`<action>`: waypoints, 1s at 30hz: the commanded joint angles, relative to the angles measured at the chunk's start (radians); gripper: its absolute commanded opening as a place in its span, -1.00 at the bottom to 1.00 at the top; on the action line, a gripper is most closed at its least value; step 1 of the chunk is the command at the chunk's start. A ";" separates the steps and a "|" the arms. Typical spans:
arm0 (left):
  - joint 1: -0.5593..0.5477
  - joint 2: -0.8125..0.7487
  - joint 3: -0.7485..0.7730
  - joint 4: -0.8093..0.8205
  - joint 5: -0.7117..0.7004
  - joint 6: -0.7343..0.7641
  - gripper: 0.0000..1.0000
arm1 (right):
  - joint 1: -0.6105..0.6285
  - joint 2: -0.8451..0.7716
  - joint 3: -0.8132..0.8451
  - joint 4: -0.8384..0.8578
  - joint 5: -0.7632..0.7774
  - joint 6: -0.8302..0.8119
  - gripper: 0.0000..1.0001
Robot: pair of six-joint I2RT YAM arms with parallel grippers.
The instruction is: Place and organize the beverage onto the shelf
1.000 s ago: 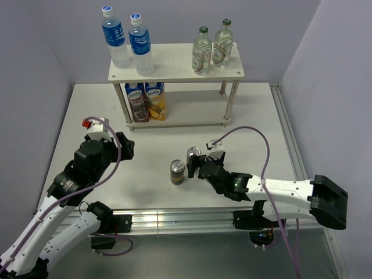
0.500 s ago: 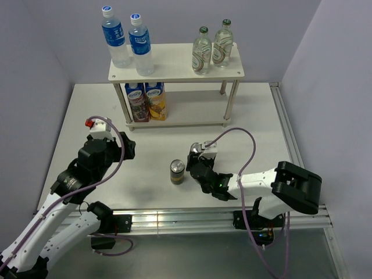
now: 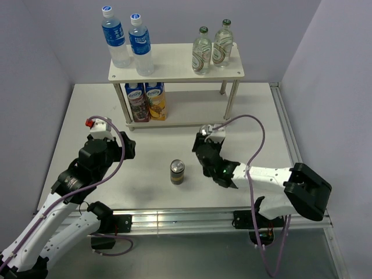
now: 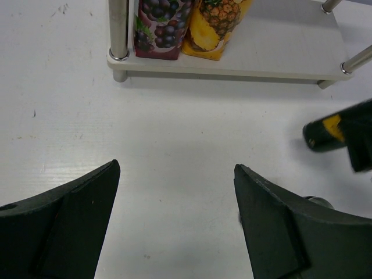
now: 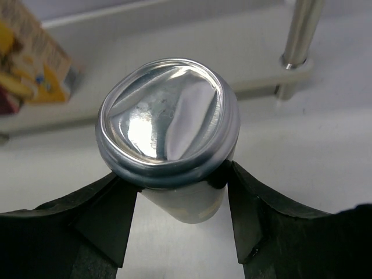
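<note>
My right gripper (image 5: pixel 177 174) is shut on a dark can (image 5: pixel 168 136), its fingers pressed on both sides just under the silver rim. The left wrist view shows this can (image 4: pixel 324 133) held off the table, tilted, in front of the shelf's lower board (image 4: pixel 279 52). Another can (image 3: pixel 177 172) stands upright on the table, left of the right gripper (image 3: pixel 202 148). The shelf (image 3: pixel 174 64) carries two blue-capped water bottles (image 3: pixel 140 46) and two green-capped glass bottles (image 3: pixel 201 52) on top. My left gripper (image 4: pixel 176 168) hangs open over bare table.
Two juice cartons (image 3: pixel 145 101) stand at the left end of the shelf's lower board. A silver shelf leg (image 5: pixel 299 40) rises just beyond the held can. Purple walls close in the table on the left, back and right.
The right gripper has shut on the can nearest it and carried it up and away from the standing can, toward the shelf. The left arm has barely shifted.
</note>
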 commanded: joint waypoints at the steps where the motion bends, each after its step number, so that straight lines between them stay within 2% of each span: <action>1: -0.004 -0.012 -0.001 0.034 -0.019 0.003 0.71 | -0.122 -0.014 0.126 0.080 -0.021 -0.058 -1.00; 6: -0.007 -0.028 -0.004 0.031 -0.024 -0.001 0.71 | -0.291 0.114 0.280 0.089 -0.139 -0.113 -1.00; 12: -0.014 -0.024 -0.004 0.031 -0.026 0.000 0.71 | -0.403 0.274 0.439 0.084 -0.216 -0.156 -1.00; 20: -0.014 -0.020 -0.005 0.033 -0.022 -0.001 0.71 | -0.477 0.392 0.525 0.109 -0.245 -0.168 -1.00; 30: -0.014 -0.006 -0.004 0.031 -0.027 -0.003 0.70 | -0.486 0.475 0.575 0.130 -0.226 -0.222 -1.00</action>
